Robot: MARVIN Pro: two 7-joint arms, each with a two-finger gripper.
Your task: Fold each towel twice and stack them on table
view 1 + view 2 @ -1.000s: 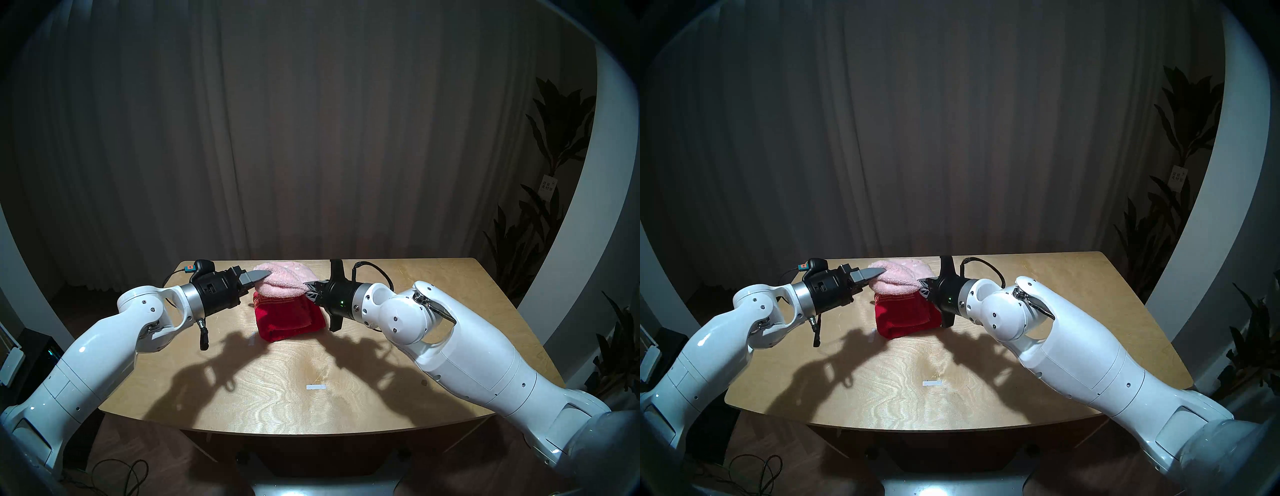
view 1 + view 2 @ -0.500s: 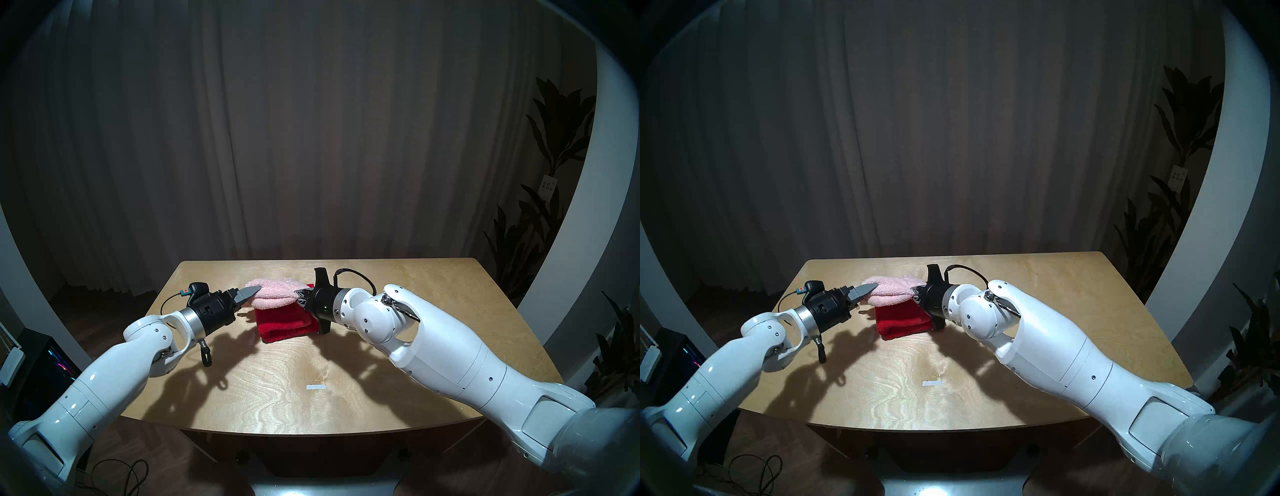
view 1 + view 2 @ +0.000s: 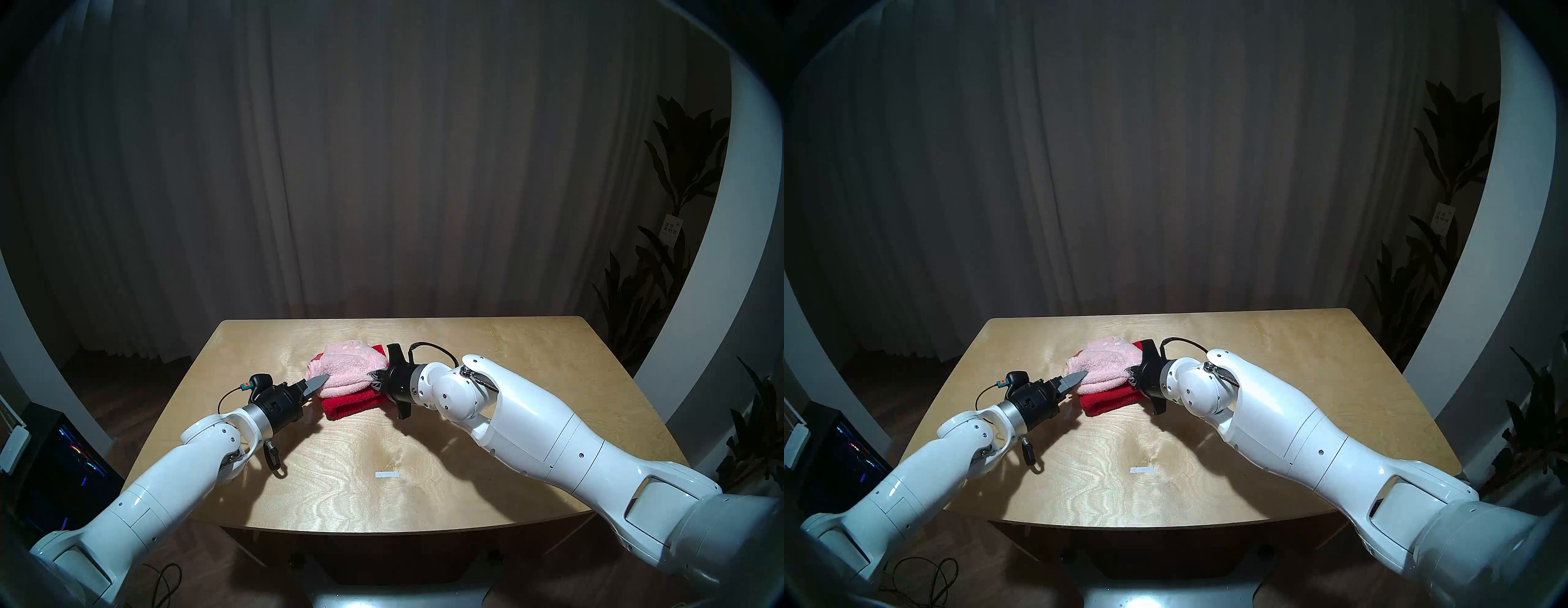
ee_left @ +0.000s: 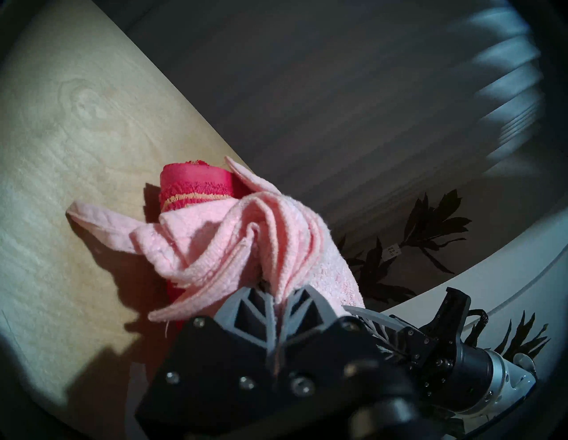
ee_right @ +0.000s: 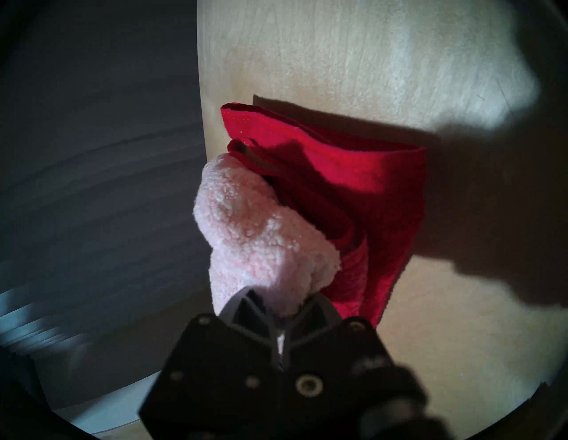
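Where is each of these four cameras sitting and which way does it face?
Head stereo left: on the head, facing the table; both arms show.
Head stereo right: same, shifted slightly.
Left wrist: behind the left end effector, facing the pink towel it pinches, on the red towel.
Right wrist: behind the right end effector, pinching the pink towel too.
All four views share both towels.

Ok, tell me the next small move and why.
Probably open both end effectors: the left end effector and right end effector pinch the pink towel's ends, and it appears to lie on the folded red towel.
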